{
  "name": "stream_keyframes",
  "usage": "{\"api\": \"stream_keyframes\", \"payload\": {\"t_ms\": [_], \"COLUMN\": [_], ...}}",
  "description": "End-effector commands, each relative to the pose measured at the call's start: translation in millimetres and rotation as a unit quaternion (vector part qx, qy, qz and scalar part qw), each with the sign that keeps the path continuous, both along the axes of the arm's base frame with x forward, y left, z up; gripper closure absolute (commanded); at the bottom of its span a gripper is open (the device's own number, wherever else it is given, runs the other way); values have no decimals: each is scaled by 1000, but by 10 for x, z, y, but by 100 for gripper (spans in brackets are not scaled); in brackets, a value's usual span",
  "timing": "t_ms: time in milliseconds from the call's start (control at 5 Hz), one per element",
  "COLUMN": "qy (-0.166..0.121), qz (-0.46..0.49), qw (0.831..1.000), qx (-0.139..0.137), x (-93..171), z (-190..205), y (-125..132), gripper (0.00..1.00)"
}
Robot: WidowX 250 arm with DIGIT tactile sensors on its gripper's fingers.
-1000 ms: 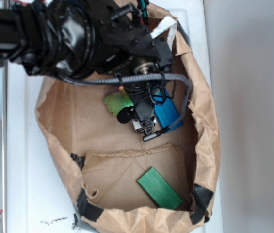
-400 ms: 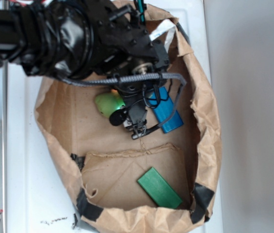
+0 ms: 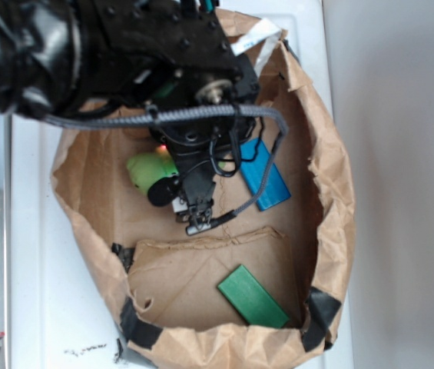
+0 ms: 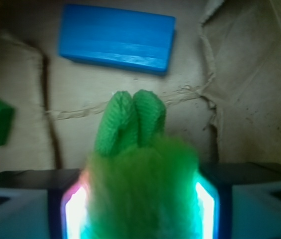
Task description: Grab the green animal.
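A white counter [image 3: 32,307] is carrying a wide brown paper bag [image 3: 332,192] lying open, its torn rim ringing a flat paper floor. The black robot arm [image 3: 86,54] is reaching in from ten o'clock, covering the bag's upper part. On the bag floor, a blue block [image 3: 266,181] is lying at about two o'clock from the centre, and a dark green block [image 3: 252,297] is sitting at five o'clock near the rim. The gripper [image 4: 142,199] is clamping the green animal [image 4: 140,189] between its two lit pads, the fuzzy body filling the gap; in the exterior view the toy's pale green head [image 3: 147,169] is poking out at nine o'clock from the gripper
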State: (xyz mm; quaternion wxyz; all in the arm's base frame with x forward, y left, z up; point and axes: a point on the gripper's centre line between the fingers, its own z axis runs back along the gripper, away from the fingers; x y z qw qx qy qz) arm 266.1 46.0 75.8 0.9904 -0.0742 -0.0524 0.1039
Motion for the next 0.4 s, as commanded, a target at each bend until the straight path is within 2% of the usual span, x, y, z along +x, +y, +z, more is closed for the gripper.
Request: {"api": "stream_keyframes", "payload": {"t_ms": [0, 200], "qy": [-44, -34], "qz": [31, 26], "qw": [997, 996], "qx": [54, 80], "x": [146, 131], "z": [580, 713], "y": [87, 115], "gripper": [100, 100]}}
